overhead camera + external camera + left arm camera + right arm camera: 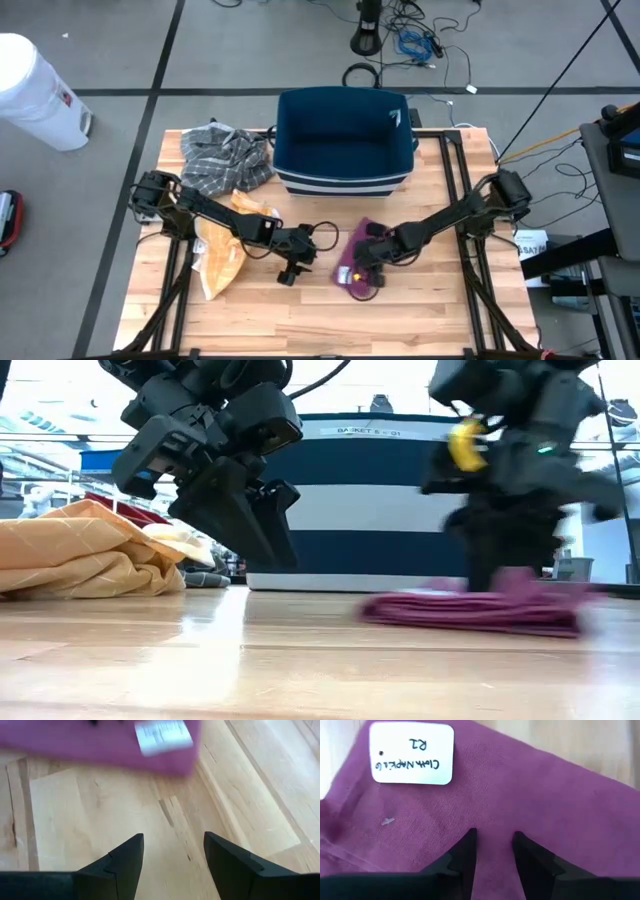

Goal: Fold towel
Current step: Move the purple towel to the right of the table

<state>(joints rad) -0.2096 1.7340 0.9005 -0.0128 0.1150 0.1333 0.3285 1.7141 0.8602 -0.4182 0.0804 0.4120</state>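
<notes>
purple cloth napkin lies folded on the wooden surface, in front of the navy striped basket. right claw is right over it, fingers narrow w/ a gap, nothing pinched. left claw is just beside the napkin, fingers apart, empty. orange cloth & grey plaid cloth lie to the left.

Purple cloth napkins: one, with one white label
Orange cloths: one
Grey plaid cloths: one
Blue striped baskets: one
Robot arms: two
White bins beside table: one
</notes>
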